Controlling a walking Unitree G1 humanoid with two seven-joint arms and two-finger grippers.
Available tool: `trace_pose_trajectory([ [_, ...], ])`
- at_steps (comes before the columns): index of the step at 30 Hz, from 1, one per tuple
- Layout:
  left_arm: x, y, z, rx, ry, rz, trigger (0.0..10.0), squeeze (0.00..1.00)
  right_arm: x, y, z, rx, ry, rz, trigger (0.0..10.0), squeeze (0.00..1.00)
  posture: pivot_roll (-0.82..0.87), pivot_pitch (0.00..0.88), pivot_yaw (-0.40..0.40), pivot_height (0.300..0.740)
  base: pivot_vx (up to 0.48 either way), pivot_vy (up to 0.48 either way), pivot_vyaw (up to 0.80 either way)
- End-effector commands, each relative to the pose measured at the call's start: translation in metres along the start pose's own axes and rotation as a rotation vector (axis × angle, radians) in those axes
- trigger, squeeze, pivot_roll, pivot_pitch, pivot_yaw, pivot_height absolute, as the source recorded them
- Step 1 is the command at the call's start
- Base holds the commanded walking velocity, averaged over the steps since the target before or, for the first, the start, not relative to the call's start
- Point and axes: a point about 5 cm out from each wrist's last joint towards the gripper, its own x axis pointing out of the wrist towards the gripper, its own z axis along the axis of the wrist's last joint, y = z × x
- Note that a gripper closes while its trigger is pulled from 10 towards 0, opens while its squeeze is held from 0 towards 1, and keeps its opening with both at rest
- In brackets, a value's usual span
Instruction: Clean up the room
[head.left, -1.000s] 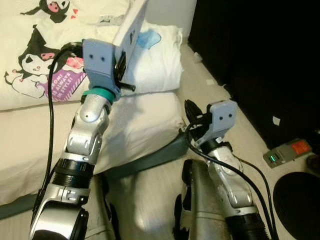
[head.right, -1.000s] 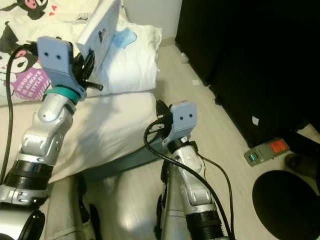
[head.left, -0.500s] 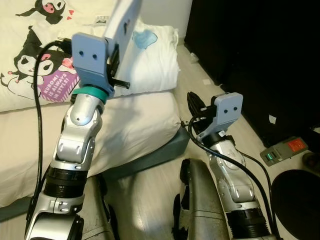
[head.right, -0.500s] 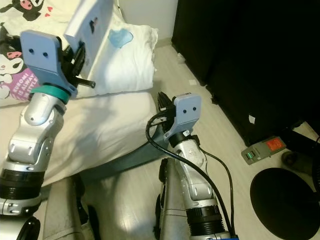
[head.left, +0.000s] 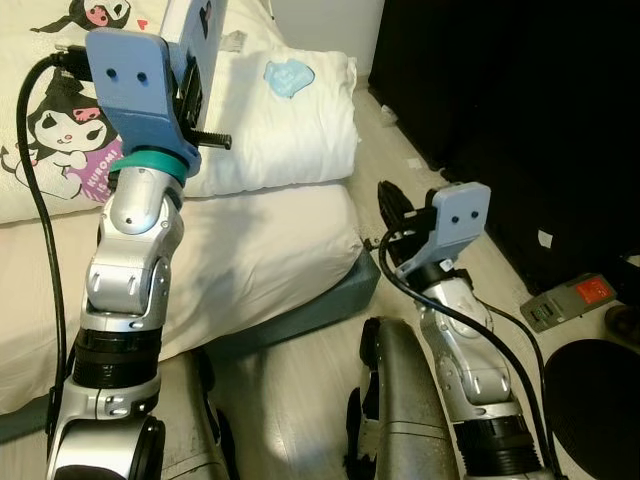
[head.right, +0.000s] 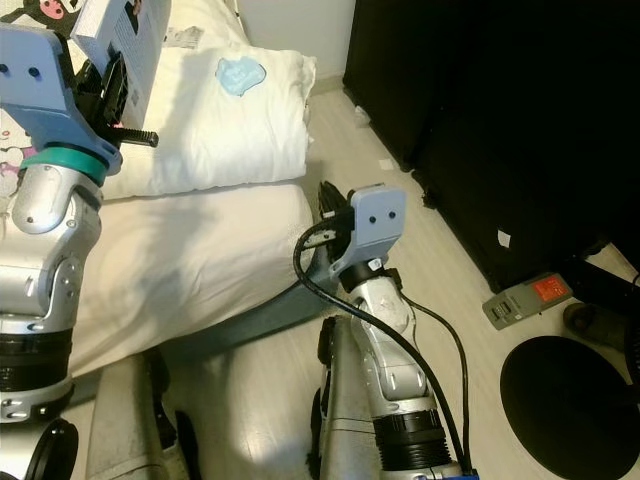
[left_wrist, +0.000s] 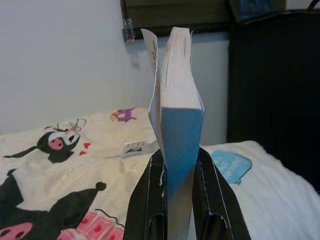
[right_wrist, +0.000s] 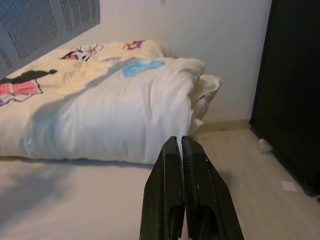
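Cream bedding covers the bed (head.left: 270, 255), which takes up the left and middle of the eye views, its grey base showing along the near edge. On it a white pillow (head.left: 285, 125) lies with a small light-blue patch (head.left: 288, 76) on its upper face, and beside that a cream cover printed with black-and-pink cartoon figures (head.left: 55, 120) spreads toward the robot's left. To the robot's right a dark cabinet (head.left: 520, 110) stands along a strip of pale wooden floor (head.left: 470, 240), where scraps of white paper lie scattered. A round black base (head.left: 595, 385) sits on the floor at the lower right, with a grey device bearing an orange label (head.left: 575, 300) just beside it.

Raised over the bed at the robot's left, the left gripper (left_wrist: 176, 165) has its black fingers (left_wrist: 146, 200) clenched on the lower end of a book (left_wrist: 177, 105); the book stands upright with its page edges toward the wrist camera and its pages fanning slightly at the top, high above the cartoon cover. A black cable (head.left: 40, 200) loops down from that wrist along the silver arm.

Lower and to the right, the right gripper (right_wrist: 181, 150) hovers near the corner of the bed, its fingers (right_wrist: 167, 170) pressed together with nothing between them, pointing toward the pillow.
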Motion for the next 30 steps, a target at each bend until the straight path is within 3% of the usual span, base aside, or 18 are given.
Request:
trace_pose_trajectory([
  [1, -0.003, 0.003, 0.002, -0.012, -0.008, 0.010, 10.0, 0.00, -0.001, -0.004, 0.002, -0.003, -0.003, -0.017, 10.0, 0.00, -0.10, 0.146, 0.011, 0.510, 0.000, 0.000, 0.00],
  [12, -0.006, -0.001, -0.011, -0.081, 0.073, -0.013, 10.0, 0.00, 0.001, -0.009, 0.002, -0.033, 0.001, -0.041, 10.0, 0.00, -0.09, 0.130, 0.009, 0.530, 0.000, 0.000, 0.00],
  [26, -0.007, 0.004, -0.019, -0.054, 0.116, -0.006, 10.0, 0.00, 0.003, -0.009, 0.003, -0.043, -0.004, -0.038, 10.0, 0.00, -0.08, 0.122, 0.009, 0.569, 0.000, 0.000, 0.00],
  [30, -0.012, 0.008, -0.031, -0.045, 0.162, 0.004, 10.0, 0.00, 0.004, -0.009, 0.006, -0.046, -0.021, -0.042, 10.0, 0.00, -0.08, 0.122, 0.012, 0.584, 0.000, 0.000, 0.00],
])
